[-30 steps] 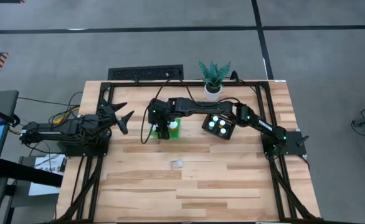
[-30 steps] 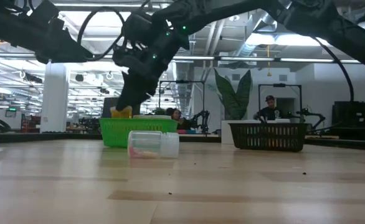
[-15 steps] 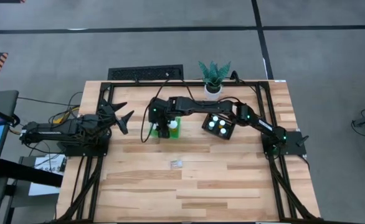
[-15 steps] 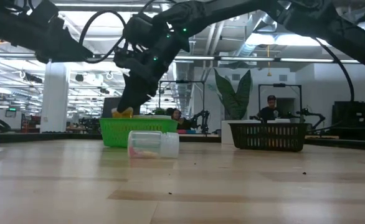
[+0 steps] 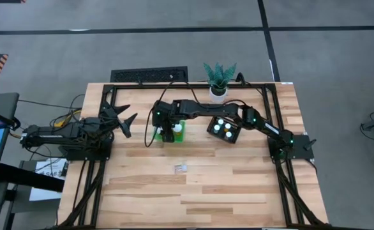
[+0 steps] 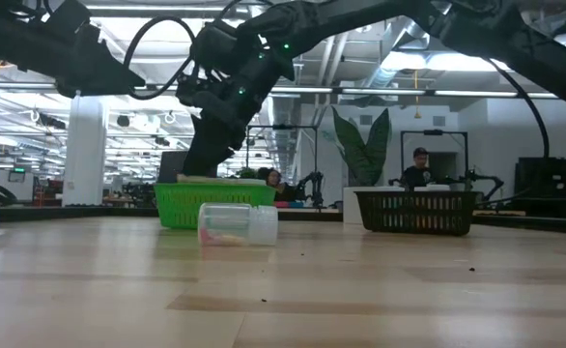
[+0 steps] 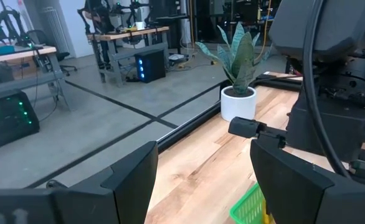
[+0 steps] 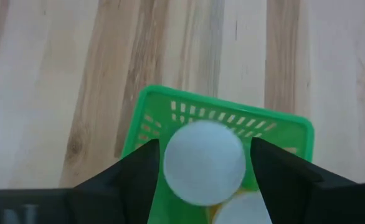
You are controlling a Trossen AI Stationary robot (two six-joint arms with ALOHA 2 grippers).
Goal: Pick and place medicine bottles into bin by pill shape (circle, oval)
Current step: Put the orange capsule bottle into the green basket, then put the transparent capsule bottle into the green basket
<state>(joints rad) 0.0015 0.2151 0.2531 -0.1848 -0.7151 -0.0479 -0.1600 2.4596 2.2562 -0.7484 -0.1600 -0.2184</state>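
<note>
Overhead, right gripper [image 5: 167,132] above green slotted plastic basket [image 5: 180,132]; black mesh basket [image 5: 224,130] holds white-capped bottles; clear pill bottle [image 5: 180,168] lies mid-table. Left gripper [image 5: 124,119] spread wide, parked at table's left edge. Right wrist view: white round bottle cap [image 8: 203,161] between parted fingers [image 8: 131,177], over green basket; contact unclear.

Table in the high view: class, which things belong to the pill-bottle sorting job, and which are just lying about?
Belonging to the job:
- green bin
- black bin, with white-capped bottles inside
- bottle lying on its side
- right end effector, over the green bin

Lying about:
- potted plant
- computer case, behind the table
</note>
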